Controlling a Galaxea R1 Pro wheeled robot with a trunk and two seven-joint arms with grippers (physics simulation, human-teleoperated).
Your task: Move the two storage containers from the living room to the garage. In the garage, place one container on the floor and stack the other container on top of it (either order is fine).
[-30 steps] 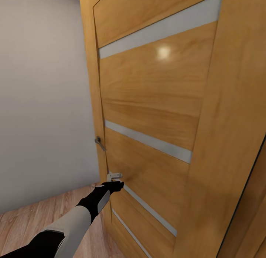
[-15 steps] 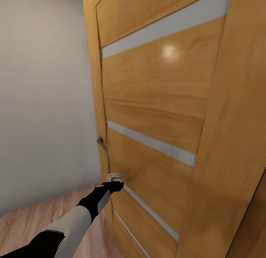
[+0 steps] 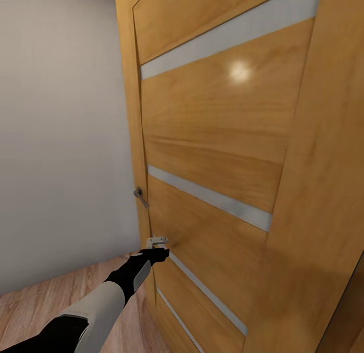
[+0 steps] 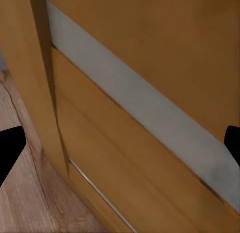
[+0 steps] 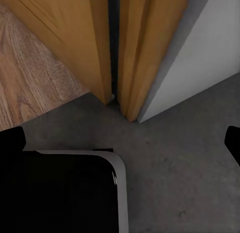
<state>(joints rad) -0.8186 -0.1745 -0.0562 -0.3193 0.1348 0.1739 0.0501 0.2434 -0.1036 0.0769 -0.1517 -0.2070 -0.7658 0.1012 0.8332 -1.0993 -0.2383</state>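
Note:
The two storage containers are out of view. A tall wooden door (image 3: 212, 140) with frosted grey strips stands right in front of me. My left arm reaches forward and my left gripper (image 3: 158, 245) rests at the door's lower part, below its metal handle (image 3: 140, 196). In the left wrist view the left gripper (image 4: 120, 148) is open, its black fingertips (image 4: 10, 155) spread wide over a grey strip (image 4: 135, 103) of the door. My right gripper (image 5: 120, 140) is open too and holds nothing, hanging over dark grey concrete floor (image 5: 185, 163).
A plain grey wall (image 3: 60, 140) runs along the left of the door, with light wood-plank flooring (image 3: 30, 302) below it. In the right wrist view the door's edge and frame (image 5: 120, 48) meet a white wall (image 5: 205, 43), and my black base (image 5: 60, 193) sits close by.
The door and its handle have slid slightly to the right in the head view. My left arm keeps the same pose against the door.

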